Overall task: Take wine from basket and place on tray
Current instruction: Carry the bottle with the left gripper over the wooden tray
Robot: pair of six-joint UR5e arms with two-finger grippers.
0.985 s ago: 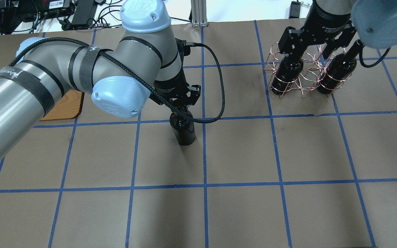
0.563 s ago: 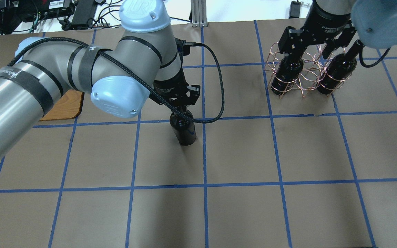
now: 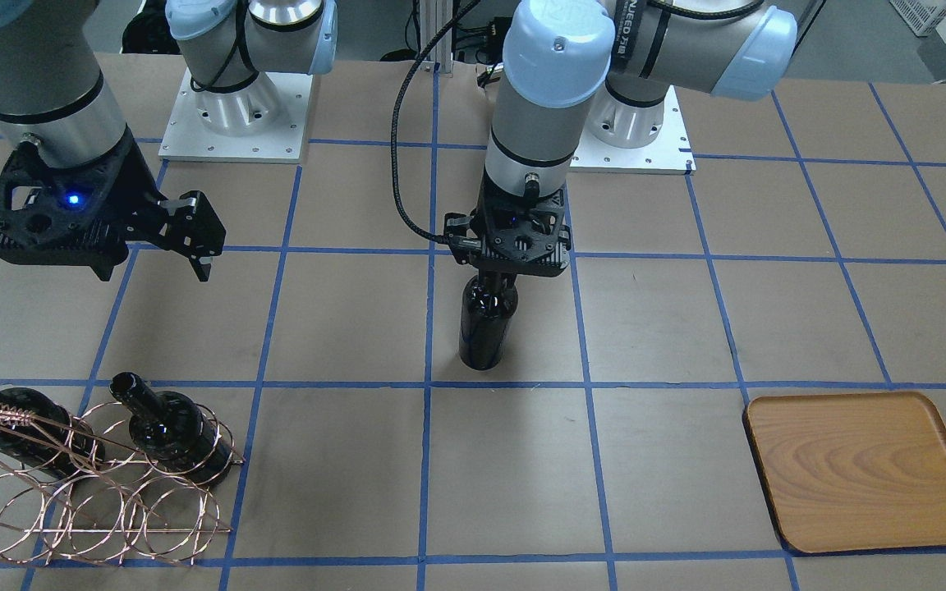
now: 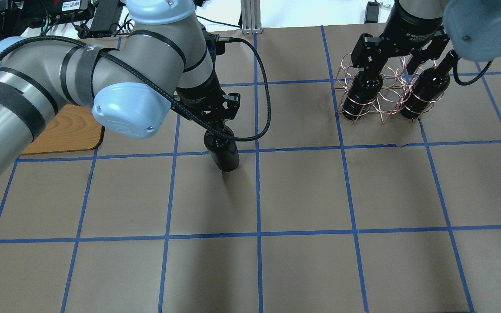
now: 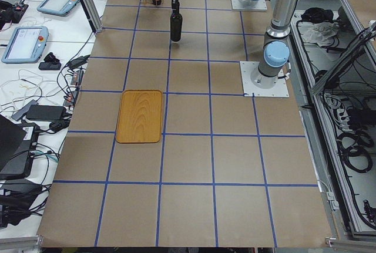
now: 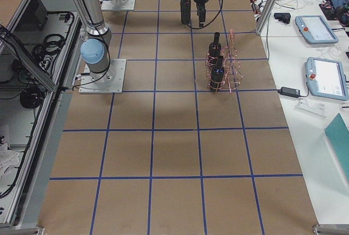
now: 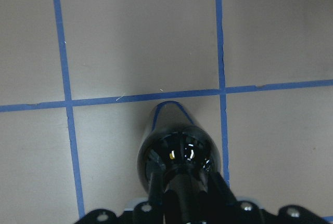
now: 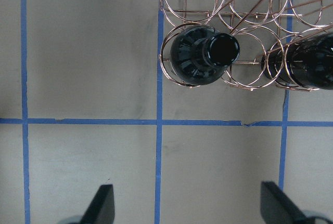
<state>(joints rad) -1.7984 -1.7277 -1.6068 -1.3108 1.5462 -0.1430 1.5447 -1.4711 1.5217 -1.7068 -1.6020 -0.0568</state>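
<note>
Near the middle of the table, the wine [image 3: 485, 324] hung upright from the left gripper [image 3: 496, 277], jaws clamped on its neck. Whether the base cleared the paper, I could not tell. The tray [image 3: 859, 468] lay toward the corner where the robot's left end met the operators' edge. The basket [image 3: 95, 509] sat at the other corner of that edge, holding two more bottles [image 3: 169, 427]. The right gripper [image 8: 187, 208] hovered above it, fingers apart, holding nothing. Judgement: glossy glass, so rigid, breakable, likely slippery, and heavy if full. The neck under the lip seemed the soundest hold, the body being too wide and slick. Some swing below the jaws was to be expected.
</note>
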